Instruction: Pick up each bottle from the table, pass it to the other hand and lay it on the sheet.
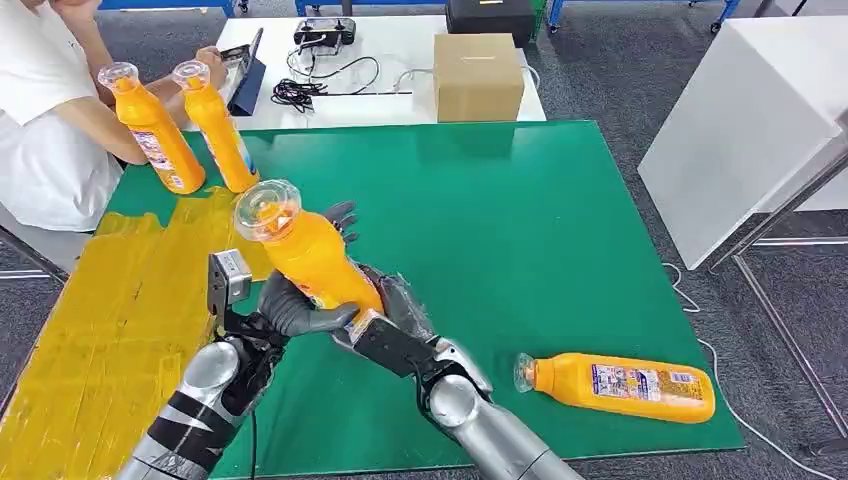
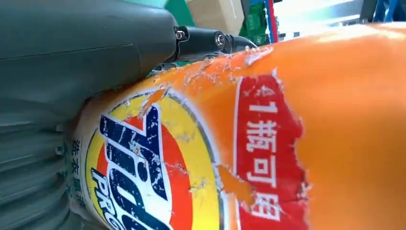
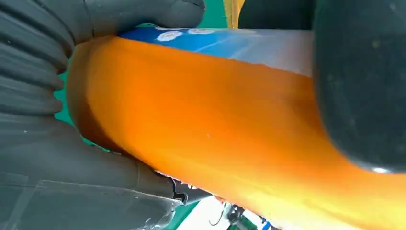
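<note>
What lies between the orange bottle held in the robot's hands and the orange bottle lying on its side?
In the head view, the right hand and forearm, then bare green mat, separate the held orange bottle from the lying orange bottle.

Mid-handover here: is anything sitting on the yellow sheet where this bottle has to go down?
Nothing visible does. The held bottle is over the green mat, and the yellow sheet beside the left hand looks bare; two bottles stand farther back.

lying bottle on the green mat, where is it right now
In the head view the lying bottle rests on its side near the green mat's front right corner, right of the right hand.
</note>
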